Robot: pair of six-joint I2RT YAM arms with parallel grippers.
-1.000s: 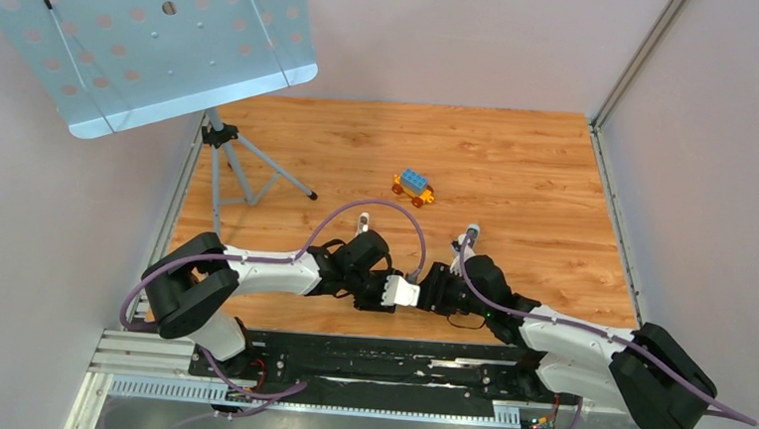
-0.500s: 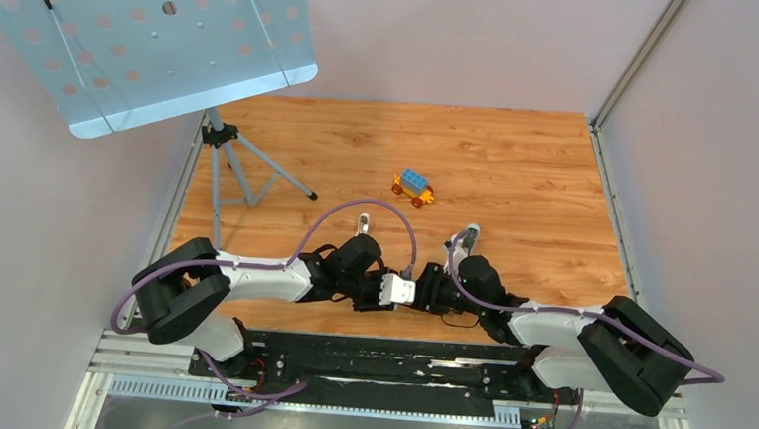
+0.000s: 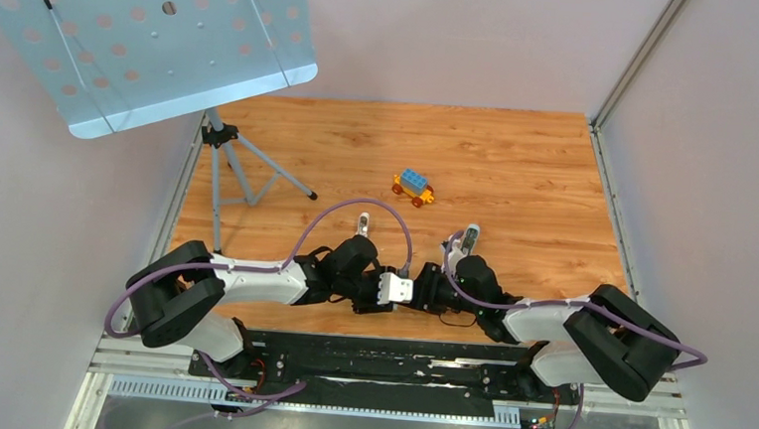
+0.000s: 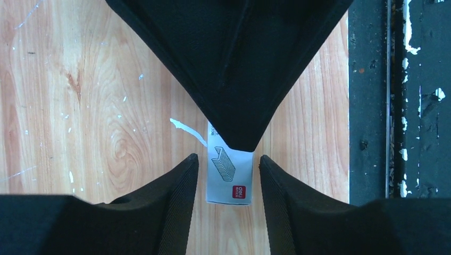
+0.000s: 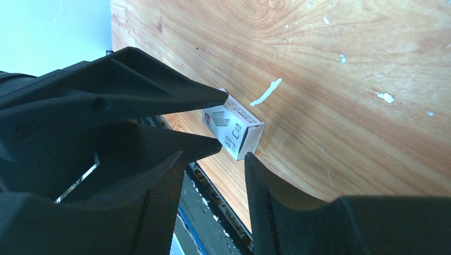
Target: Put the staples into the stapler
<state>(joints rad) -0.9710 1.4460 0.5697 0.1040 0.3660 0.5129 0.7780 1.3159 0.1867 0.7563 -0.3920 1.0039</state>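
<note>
Staples are unseen, I judge inside the small white box (image 5: 232,125) between my open left jaws at the near middle of the tabletop (image 3: 517,173), right jaws spread at its open end; no stapler in view, so all loading is left.

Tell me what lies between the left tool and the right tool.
A small white staple box; it shows in both wrist views but not from above.

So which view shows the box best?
Right wrist: the box shows its printed face, a side and its open end. Left wrist shows only the printed face, its top hidden behind the right gripper. Top view doesn't show the box.
</note>
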